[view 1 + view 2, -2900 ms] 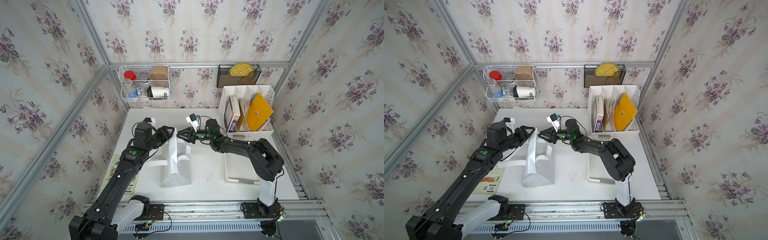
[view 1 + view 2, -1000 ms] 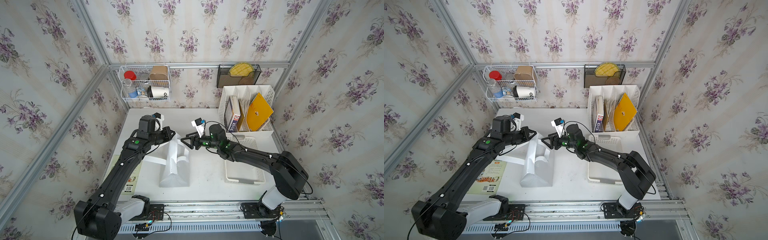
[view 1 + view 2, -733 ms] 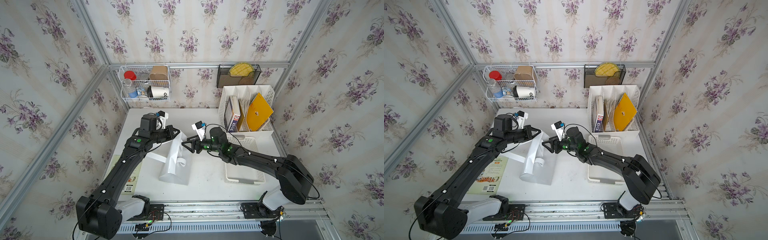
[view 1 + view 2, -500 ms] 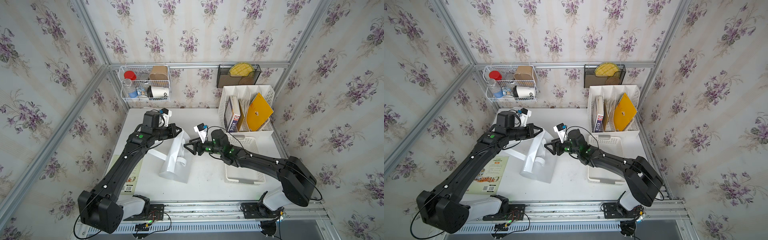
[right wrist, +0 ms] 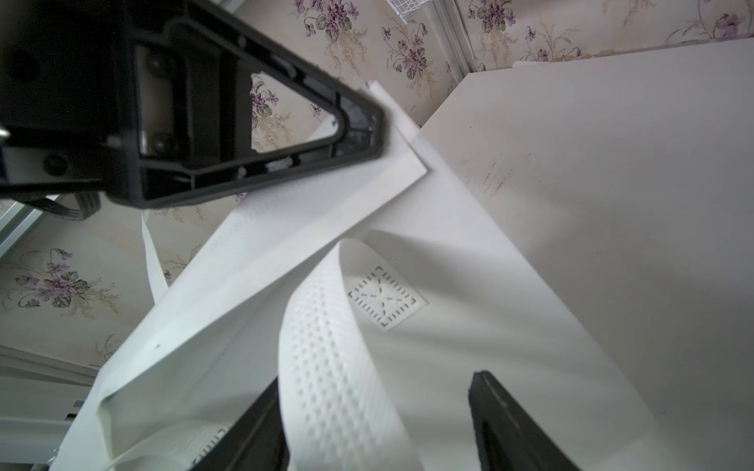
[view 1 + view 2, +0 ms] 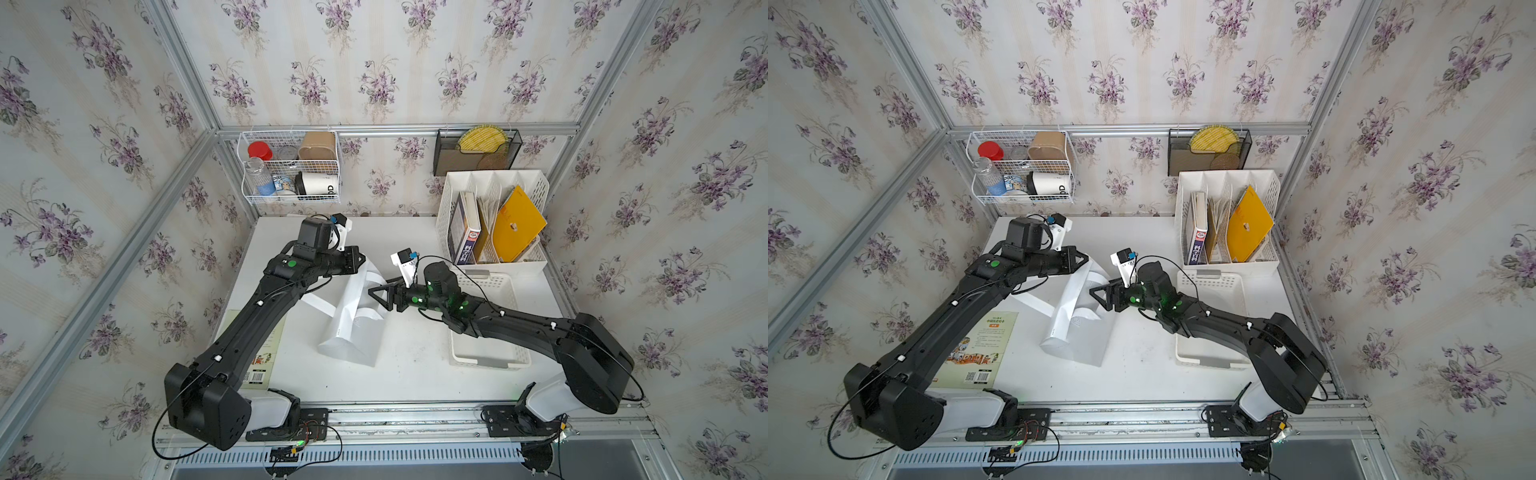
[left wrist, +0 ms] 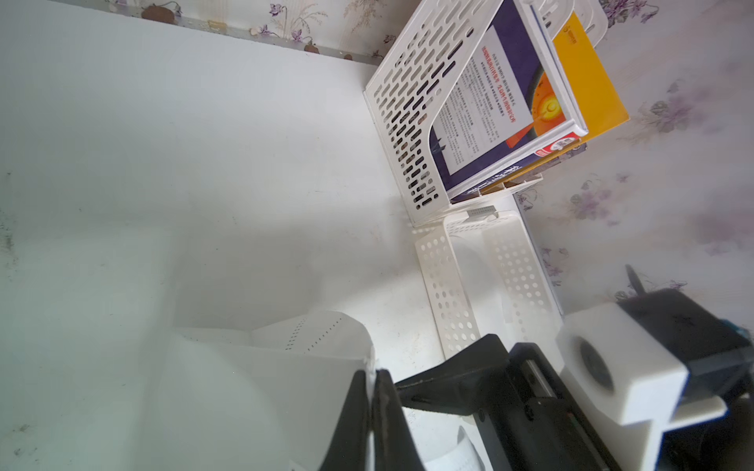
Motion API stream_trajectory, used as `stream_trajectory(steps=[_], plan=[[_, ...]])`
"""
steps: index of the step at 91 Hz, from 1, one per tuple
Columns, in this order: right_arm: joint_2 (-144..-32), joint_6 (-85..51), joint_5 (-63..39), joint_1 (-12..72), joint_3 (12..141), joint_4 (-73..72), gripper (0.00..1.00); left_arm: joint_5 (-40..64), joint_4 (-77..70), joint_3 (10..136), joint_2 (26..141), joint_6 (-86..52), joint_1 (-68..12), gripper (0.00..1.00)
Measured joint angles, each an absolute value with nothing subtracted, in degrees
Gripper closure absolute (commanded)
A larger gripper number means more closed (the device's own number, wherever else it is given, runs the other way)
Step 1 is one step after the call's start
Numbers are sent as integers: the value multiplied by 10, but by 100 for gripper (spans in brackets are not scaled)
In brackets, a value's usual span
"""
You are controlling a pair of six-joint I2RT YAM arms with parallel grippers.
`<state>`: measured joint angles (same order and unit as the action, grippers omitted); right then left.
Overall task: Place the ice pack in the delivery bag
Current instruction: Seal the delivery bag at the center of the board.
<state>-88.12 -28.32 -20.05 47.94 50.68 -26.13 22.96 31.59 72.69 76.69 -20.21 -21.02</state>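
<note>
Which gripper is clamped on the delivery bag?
The left gripper: jaws shut on the rim of the delivery bag. The right gripper stands open, a strap handle passing between its jaws.

You are looking down at one white bench [image 6: 415, 374] with two black robot arms, the left arm [image 6: 245, 324] and the right arm [image 6: 523, 328]. At the centre is one white delivery bag [image 6: 353, 332] with two strap handles [image 6: 316, 306]. Right of centre sit one low perforated tray [image 6: 490, 360] and one file rack [image 6: 536, 187] holding one yellow folder [image 6: 517, 226] and one blue-spined book [image 6: 467, 243]. At the lower left lies one booklet [image 6: 268, 361]. On the back wall, upper centre, hang one wire basket [image 6: 291, 198] and one black mesh holder [image 6: 444, 162].
</note>
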Motion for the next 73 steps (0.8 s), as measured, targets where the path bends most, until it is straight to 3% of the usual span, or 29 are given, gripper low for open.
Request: stream_trajectory(steps=[21,57,73], plan=[[-891,-286,-168,479,521,-241,42,217,352,734,755,-198,-211,61],[-900,-300,-159,479,525,-232,66,245,387,732,755,-175,-211,53],[-901,-300,-159,479,526,-229,75,259,390,732,764,-162,-213,58]])
